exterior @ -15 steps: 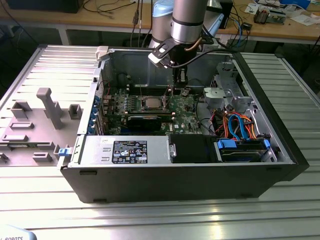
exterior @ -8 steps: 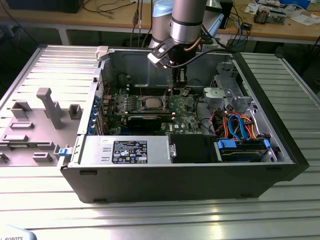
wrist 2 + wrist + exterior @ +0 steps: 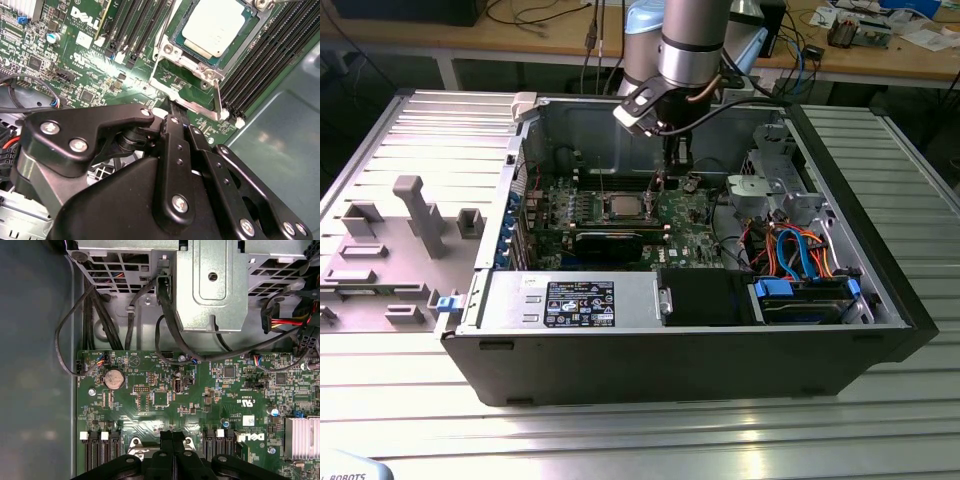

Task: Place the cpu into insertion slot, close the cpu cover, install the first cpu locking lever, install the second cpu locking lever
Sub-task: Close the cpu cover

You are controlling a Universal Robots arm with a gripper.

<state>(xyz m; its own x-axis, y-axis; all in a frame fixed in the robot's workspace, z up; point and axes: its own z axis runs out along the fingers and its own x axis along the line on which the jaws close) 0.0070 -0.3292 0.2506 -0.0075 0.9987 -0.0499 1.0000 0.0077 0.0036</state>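
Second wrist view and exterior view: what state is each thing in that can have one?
cpu: seated in the insertion slot, metal top up.
cpu cover: raised open beside the cpu.
locking lever: beside the slot; latched or not, cannot tell.
tool: shut, tip at the cpu cover's edge.
computer case: lying on its side, side panel off.

The cpu [image 3: 217,27], a small square chip with a silvery top, lies flat in the insertion slot [image 3: 169,50] on the green board [image 3: 85,60]. The cpu cover [image 3: 243,46], a thin silvery frame, stands open beside it.
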